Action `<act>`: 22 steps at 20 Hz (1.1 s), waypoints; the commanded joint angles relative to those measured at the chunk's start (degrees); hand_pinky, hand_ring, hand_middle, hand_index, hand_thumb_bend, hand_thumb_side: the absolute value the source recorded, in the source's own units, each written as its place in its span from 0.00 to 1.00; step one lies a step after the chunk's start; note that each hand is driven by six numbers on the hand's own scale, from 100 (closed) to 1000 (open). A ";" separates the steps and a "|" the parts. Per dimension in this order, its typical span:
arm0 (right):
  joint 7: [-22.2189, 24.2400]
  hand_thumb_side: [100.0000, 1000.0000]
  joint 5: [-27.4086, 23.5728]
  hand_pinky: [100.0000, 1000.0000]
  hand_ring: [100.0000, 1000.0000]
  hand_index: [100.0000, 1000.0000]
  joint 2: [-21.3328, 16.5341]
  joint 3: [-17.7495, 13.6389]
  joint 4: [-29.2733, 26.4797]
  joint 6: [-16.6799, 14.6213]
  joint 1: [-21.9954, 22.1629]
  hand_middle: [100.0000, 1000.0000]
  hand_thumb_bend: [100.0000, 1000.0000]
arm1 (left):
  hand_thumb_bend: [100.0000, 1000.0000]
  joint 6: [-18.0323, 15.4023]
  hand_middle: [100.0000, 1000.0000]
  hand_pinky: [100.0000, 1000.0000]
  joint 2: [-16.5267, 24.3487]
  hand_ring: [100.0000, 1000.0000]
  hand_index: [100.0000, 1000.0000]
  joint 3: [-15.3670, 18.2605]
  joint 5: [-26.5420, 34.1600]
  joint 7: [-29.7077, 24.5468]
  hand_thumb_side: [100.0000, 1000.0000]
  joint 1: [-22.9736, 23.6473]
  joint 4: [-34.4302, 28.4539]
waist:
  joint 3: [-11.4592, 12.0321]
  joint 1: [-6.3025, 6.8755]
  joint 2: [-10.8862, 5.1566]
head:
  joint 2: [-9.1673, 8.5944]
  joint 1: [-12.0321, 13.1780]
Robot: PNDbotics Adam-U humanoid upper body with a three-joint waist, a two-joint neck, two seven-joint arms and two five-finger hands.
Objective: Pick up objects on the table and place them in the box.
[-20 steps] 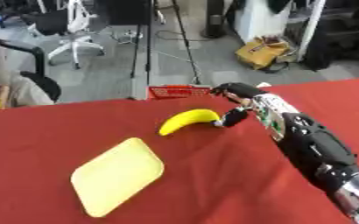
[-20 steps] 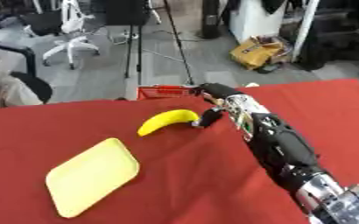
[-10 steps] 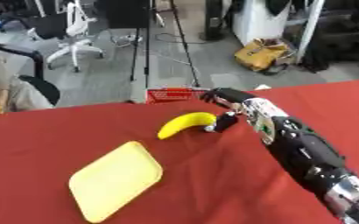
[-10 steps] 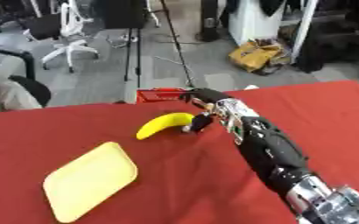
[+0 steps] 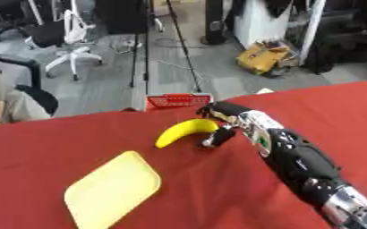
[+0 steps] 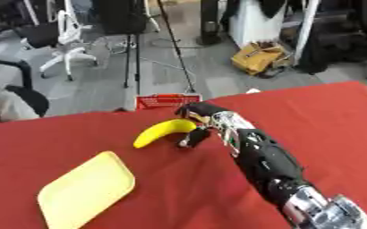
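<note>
Banana (image 5: pixel 183 131) lies far-centre on red table (image 5: pixel 77 152), long axis running near-left to far-right; right hand (image 5: pixel 223 120) at its far-right tip, fingers open either side, contact uncertain; left hand unseen.

Bright even indoor light, soft blur thru-out, faint shadows on red table (image 5: pixel 77 147), no glare

Right hand (image 5: pixel 222 120) now around banana (image 5: pixel 183 131).
</note>
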 commanded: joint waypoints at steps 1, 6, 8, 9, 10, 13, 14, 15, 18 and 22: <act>0.12 0.32 0.01 0.80 0.77 0.91 -0.67 -0.03 -0.03 -0.28 -0.80 0.76 0.55 | 1.00 -0.07 0.78 0.61 0.60 0.71 0.83 -0.08 0.33 -0.27 0.41 -0.73 -0.55 | 0.20 0.84 0.21 | -0.84 -0.29; 0.82 0.31 -0.05 0.65 0.59 0.85 -0.36 0.14 0.20 -0.46 -0.61 0.67 0.50 | 1.00 -0.15 0.78 0.61 0.53 0.71 0.83 -0.07 0.53 -0.32 0.42 -0.70 -0.51 | 0.11 0.90 0.38 | -0.71 -0.14; 1.16 0.31 -0.26 0.60 0.53 0.81 -0.31 0.13 0.26 -0.46 -0.55 0.62 0.49 | 1.00 -0.18 0.78 0.61 0.53 0.71 0.83 -0.04 0.57 -0.30 0.42 -0.71 -0.51 | 0.02 0.85 0.42 | -0.71 -0.12; 1.21 0.31 -0.36 0.60 0.53 0.81 -0.34 0.14 0.17 -0.48 -0.50 0.62 0.49 | 1.00 -0.20 0.78 0.61 0.52 0.71 0.83 -0.02 0.59 -0.27 0.42 -0.73 -0.53 | -0.05 0.83 0.43 | -0.73 -0.09; 1.24 0.30 -0.41 0.60 0.53 0.80 -0.37 0.16 0.09 -0.47 -0.46 0.61 0.48 | 1.00 -0.22 0.78 0.61 0.52 0.71 0.83 -0.01 0.61 -0.26 0.42 -0.74 -0.54 | -0.11 0.81 0.43 | -0.76 -0.07; 1.30 0.31 -0.45 0.61 0.54 0.80 -0.42 0.18 -0.11 -0.35 -0.41 0.62 0.48 | 1.00 -0.25 0.78 0.61 0.53 0.71 0.83 -0.04 0.65 -0.28 0.42 -0.75 -0.54 | -0.23 0.77 0.46 | -0.82 -0.06; 1.28 0.33 -0.46 0.63 0.56 0.82 -0.43 0.18 -0.15 -0.32 -0.40 0.63 0.48 | 1.00 -0.27 0.78 0.61 0.53 0.71 0.83 -0.04 0.67 -0.28 0.43 -0.75 -0.54 | -0.26 0.75 0.47 | -0.84 -0.10; 1.19 0.32 -0.44 0.63 0.56 0.82 -0.43 0.18 -0.20 -0.26 -0.37 0.63 0.48 | 1.00 -0.29 0.78 0.61 0.52 0.71 0.83 -0.05 0.69 -0.29 0.43 -0.77 -0.55 | -0.31 0.72 0.50 | -0.90 -0.20; 0.98 0.33 -0.25 0.63 0.57 0.82 -0.41 0.24 -0.22 -0.08 -0.29 0.63 0.48 | 1.00 -0.33 0.78 0.61 0.50 0.71 0.83 -0.05 0.75 -0.28 0.43 -0.78 -0.55 | -0.36 0.71 0.54 | -0.98 -0.31; 0.08 0.31 0.22 0.53 0.47 0.73 -0.38 0.23 -0.41 0.40 -0.23 0.55 0.44 | 1.00 -0.38 0.78 0.61 0.48 0.71 0.83 -0.03 0.84 -0.20 0.44 -0.77 -0.56 | -0.41 0.67 0.54 | -1.10 -0.39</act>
